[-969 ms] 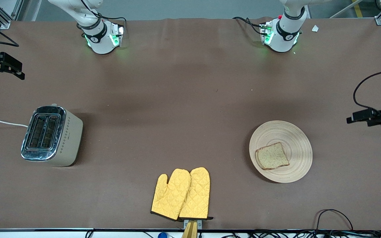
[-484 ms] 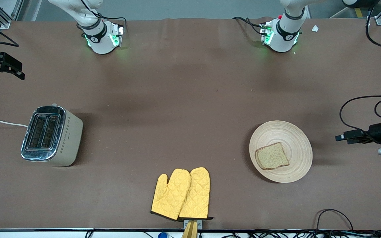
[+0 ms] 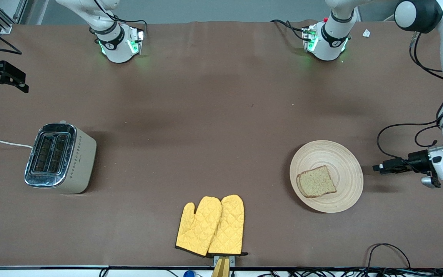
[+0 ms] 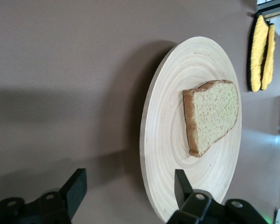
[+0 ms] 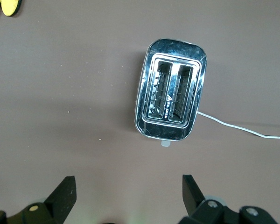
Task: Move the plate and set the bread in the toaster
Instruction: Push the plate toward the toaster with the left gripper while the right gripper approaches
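Observation:
The light wooden plate (image 3: 345,169) lies toward the left arm's end of the table, with the slice of speckled bread (image 3: 316,181) on it. My left gripper (image 3: 377,168) is open and empty. It is low, beside the plate's rim, a short gap away and pointing at it. In the left wrist view its open fingers (image 4: 129,179) frame the rim of the plate (image 4: 165,126), and the bread (image 4: 212,116) lies on the plate. The beige toaster (image 3: 58,157) stands at the right arm's end with both slots empty. My right gripper (image 3: 24,85) waits open, high above the table; its wrist view (image 5: 128,184) looks down on the toaster (image 5: 171,88).
A pair of yellow oven mitts (image 3: 210,226) lies near the table's front edge, between toaster and plate; it also shows in the left wrist view (image 4: 261,51). The toaster's white cord (image 3: 2,143) runs off the table's end. A black cable loop (image 3: 388,250) lies at the front edge.
My left gripper has moved in from the table's end, downward in the front view, to just beside the plate's rim. The right arm, plate, bread and toaster have not moved.

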Motion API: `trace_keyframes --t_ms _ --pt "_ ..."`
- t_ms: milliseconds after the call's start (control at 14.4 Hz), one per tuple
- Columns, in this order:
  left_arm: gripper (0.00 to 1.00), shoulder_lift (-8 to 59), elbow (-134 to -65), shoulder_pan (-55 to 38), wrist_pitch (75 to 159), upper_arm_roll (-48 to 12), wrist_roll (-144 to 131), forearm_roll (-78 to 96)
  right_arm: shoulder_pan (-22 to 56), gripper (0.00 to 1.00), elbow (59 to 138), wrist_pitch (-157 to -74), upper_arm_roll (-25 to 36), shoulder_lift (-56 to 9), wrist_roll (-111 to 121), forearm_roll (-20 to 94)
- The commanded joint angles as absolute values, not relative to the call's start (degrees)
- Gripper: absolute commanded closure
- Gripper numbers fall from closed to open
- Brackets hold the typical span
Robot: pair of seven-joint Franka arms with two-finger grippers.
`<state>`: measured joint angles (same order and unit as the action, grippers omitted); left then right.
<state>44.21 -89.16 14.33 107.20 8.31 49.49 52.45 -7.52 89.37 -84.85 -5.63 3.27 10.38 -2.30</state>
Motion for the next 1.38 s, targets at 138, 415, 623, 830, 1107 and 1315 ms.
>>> trace_keyframes --t_ms 138,415,623,830,1107,1315 --pt "0.35 47.5 -87.7 14.7 106.9 5.1 51.1 56.5 -7.5 0.0 90.5 -85.0 -5.6 4.5 9.5 -1.4" --pt "0.47 49.2 -87.5 14.2 106.9 4.3 51.2 58.5 -7.5 0.0 89.8 -85.4 -5.6 4.4 9.6 -1.3" --pt "0.63 49.4 -87.5 14.2 106.9 3.8 51.3 58.4 -7.6 0.0 89.8 -85.4 -5.6 4.4 9.6 -1.3" --pt "0.81 49.5 -87.5 14.2 106.4 3.7 51.7 58.4 -7.5 0.0 89.8 -85.4 -5.6 4.4 9.6 -1.3" --pt "0.92 49.0 -87.1 14.4 106.1 2.1 51.6 58.2 -7.6 0.0 89.8 -85.5 -5.6 4.3 9.6 -1.2" --pt "0.94 48.4 -86.1 14.9 103.5 -0.4 51.4 58.1 -7.6 0.0 90.0 -85.6 -5.4 4.1 9.5 3.9"
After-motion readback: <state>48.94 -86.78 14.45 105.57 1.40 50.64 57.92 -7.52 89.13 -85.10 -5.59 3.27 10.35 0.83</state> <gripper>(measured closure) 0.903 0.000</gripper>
